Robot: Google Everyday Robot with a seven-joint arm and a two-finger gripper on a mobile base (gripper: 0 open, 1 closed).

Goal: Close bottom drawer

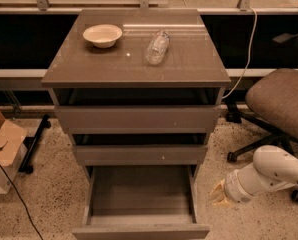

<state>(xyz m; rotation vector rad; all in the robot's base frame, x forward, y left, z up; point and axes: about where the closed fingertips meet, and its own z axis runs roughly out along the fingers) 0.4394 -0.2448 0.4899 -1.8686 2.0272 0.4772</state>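
Note:
The bottom drawer (139, 194) of the grey-brown cabinet (134, 69) stands pulled far out toward me, its smooth grey floor bare and its flat front (141, 231) at the lower edge of the view. The middle drawer (139, 154) and top drawer (136, 118) stick out slightly. My white arm (269, 171) comes in from the lower right. My gripper (218, 193) is low beside the drawer's right side, just apart from it and holding nothing that I can see.
A white bowl (102, 35) and a clear plastic bottle (156, 47) lie on the cabinet top. An office chair (281, 101) stands right of the cabinet, behind my arm. A cardboard box (1, 144) and a cable are on the speckled floor at left.

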